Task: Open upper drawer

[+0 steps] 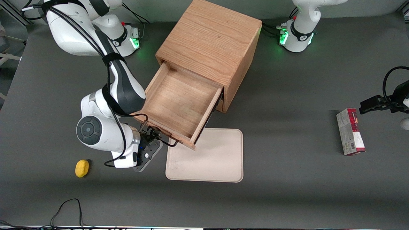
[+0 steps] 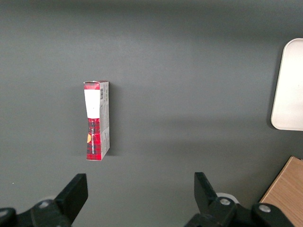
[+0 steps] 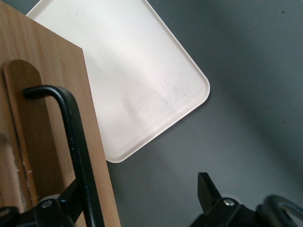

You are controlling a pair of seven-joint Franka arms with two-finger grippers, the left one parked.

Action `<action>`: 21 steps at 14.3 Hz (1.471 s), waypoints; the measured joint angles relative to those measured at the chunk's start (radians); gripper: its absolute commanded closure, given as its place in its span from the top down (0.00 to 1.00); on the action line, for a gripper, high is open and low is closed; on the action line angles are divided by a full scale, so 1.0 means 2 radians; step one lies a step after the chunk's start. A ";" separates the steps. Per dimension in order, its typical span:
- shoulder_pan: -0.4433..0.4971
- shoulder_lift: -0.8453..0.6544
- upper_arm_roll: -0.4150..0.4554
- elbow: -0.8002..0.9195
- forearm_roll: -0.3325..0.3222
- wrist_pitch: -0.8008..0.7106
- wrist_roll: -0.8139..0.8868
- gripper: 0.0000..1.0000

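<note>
**Upper drawer stood well out, gripper spread wide at the handle**

And there was the upper drawer [image 1: 179, 102], in the middle of the front view, drawn far out of the oak cabinet [image 1: 211, 41], its bare wooden floor fully on show. By the look of it the opening was as good as done.

It was a wide, shallow light-wood box with visible grain: rigid, probably moderate in weight, and likely to move straight along its runners. The place to take it was the black handle [image 3: 75, 137], a slim, smooth metal bar with bent ends, standing off the drawer's front panel. Smooth metal could slip, so a grip square across the bar seemed wise.

The gripper [image 3: 137, 184] sat right at that handle with its fingers [image 3: 208, 189] spread wide, gripping nothing; the bar ran just beside one of them.

Below the drawer front lay a cream tray [image 1: 207, 156], flat, with rounded corners and a faintly scuffed surface, partly under the drawer's corner. Everything rested on a matte grey table [image 1: 287, 191]. A small yellow rounded object [image 1: 82, 168] sat toward the working arm's end, and a red-and-white carton [image 1: 350, 131] toward the parked arm's.
</note>
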 measured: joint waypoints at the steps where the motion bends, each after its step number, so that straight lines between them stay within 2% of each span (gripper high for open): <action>1: 0.000 0.000 0.000 0.000 0.000 -0.001 0.000 1.00; 5: -0.008 0.000 0.001 0.006 0.000 -0.015 0.000 1.00; 11: -0.011 -0.005 0.002 0.065 0.018 -0.130 0.000 1.00; 16: -0.020 -0.052 -0.005 0.074 0.023 -0.226 0.000 1.00; 18: -0.021 -0.098 -0.030 0.032 0.023 -0.233 0.000 1.00; 21: -0.025 -0.207 -0.056 -0.113 0.007 -0.166 -0.002 1.00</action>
